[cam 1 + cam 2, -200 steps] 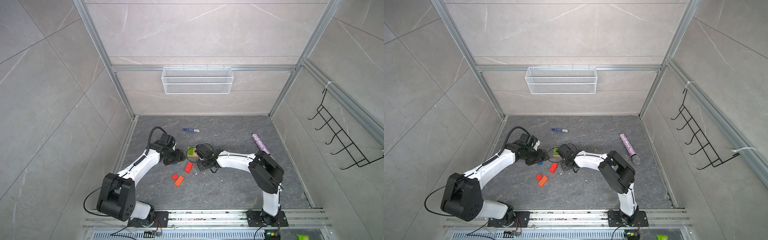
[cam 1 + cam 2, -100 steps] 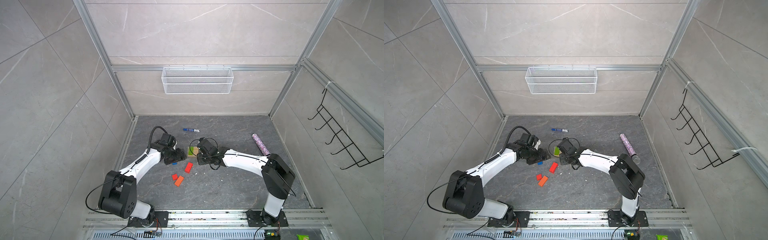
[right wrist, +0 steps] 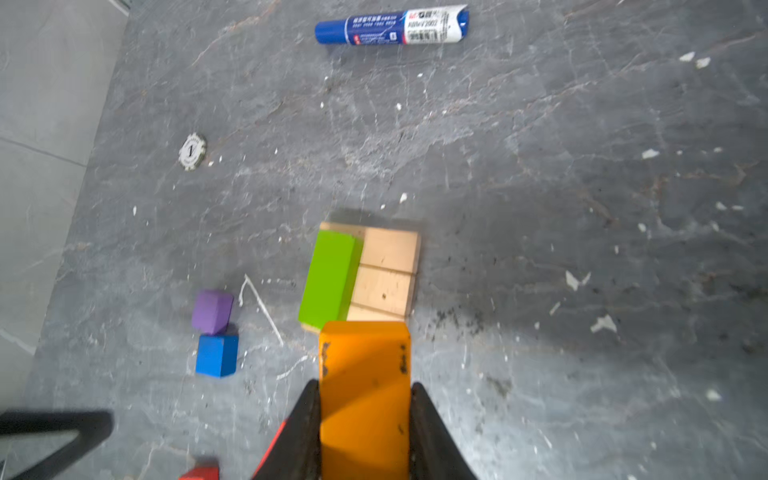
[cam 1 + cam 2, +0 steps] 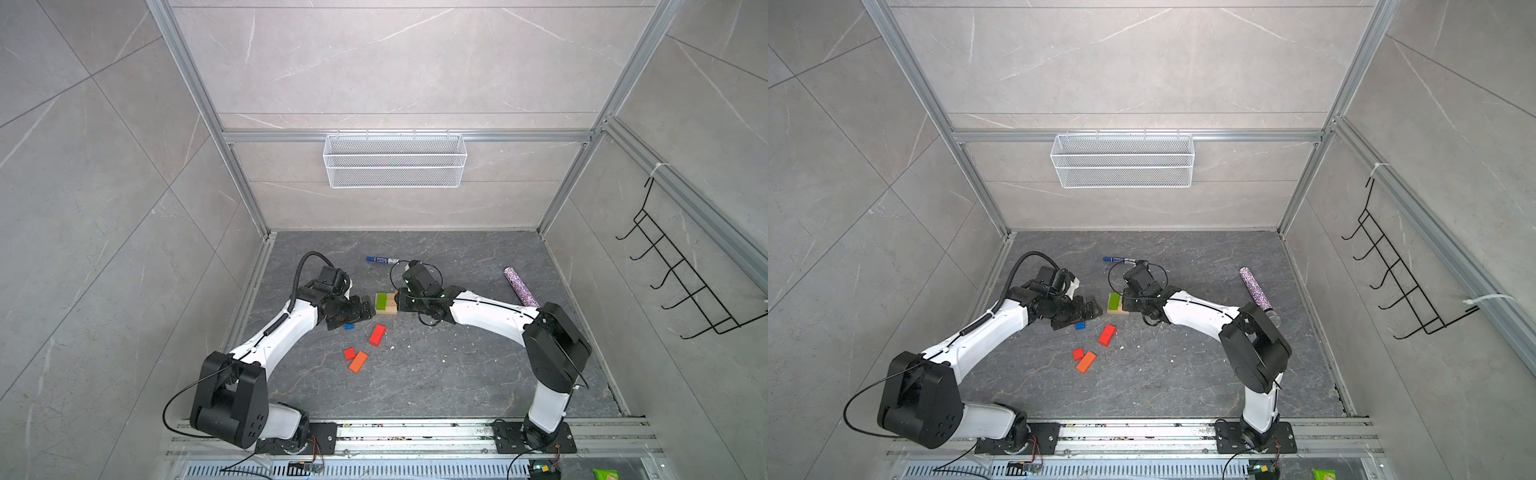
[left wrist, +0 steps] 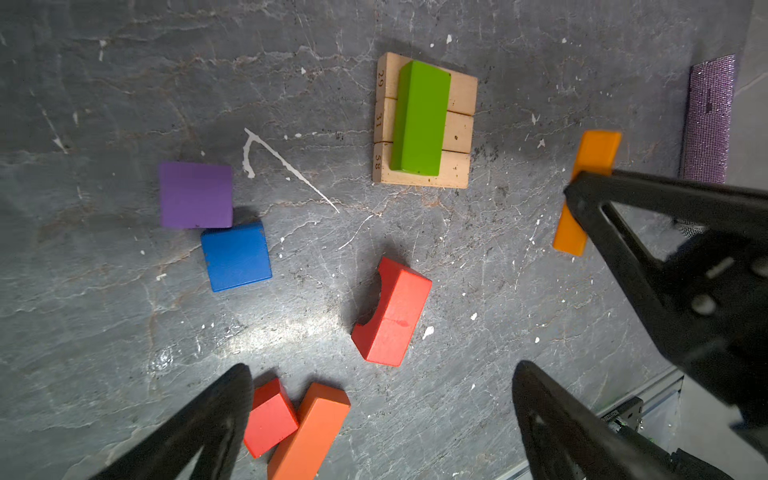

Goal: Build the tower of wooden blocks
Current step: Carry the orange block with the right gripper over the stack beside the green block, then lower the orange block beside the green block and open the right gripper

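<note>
The tower so far, three plain tan wooden oblongs (image 5: pixel 457 166) laid side by side with a green wooden oblong (image 5: pixel 419 118) across their left part, sits on the grey stone floor (image 4: pixel 457 374) between the two arms. The right gripper (image 3: pixel 365 386) pinches a bright orange wooden oblong (image 3: pixel 363 357) just beside its right edge, while the left gripper (image 4: pixel 366 308) hangs empty just left of it, fingers spread wide. A purple cube (image 5: pixel 195 194), a blue cube (image 5: pixel 236 256), a red arched block (image 5: pixel 392 311), a small red cube (image 5: pixel 270 415) and a darker orange oblong (image 5: pixel 311 432) lie loose to its left and nearer.
</note>
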Tool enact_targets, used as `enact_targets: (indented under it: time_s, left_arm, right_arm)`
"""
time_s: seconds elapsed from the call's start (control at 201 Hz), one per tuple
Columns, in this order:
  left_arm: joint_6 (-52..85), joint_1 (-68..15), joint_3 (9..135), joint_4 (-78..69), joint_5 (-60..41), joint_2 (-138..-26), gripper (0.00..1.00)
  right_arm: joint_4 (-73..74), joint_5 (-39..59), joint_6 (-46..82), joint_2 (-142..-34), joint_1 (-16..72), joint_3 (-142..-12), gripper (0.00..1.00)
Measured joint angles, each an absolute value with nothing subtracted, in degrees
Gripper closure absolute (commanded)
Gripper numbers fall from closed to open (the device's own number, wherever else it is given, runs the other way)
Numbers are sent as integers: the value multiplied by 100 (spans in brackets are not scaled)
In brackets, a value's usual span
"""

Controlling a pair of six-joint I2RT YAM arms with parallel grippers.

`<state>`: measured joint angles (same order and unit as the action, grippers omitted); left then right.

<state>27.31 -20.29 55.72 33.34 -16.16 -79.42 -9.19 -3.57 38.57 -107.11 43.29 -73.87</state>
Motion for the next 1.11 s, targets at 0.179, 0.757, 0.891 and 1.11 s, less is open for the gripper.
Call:
enact_targets:
  time_s: [0.179,0.757,0.891,1.11]
  left_arm:
    - [2729,-2029,5570,3468,-1614,-7867,0]
    - [2727,-2029,5531,3566,-1678,-7703,1]
    - [2727,-2029,5520,3573,-1699,-7703,1]
    - [2727,-2029,5520,3575,-1708,-7703,2]
  right_arm:
    - [-788,-187,3964,-11201,4283,-7677,100]
    - [-655,-38,4143,-11845,4261,-8051,100]
    - [-652,-21,4158,-11972,4239,-8173,100]
    - [-639,-23,4206,-12066,4211,-8221,100]
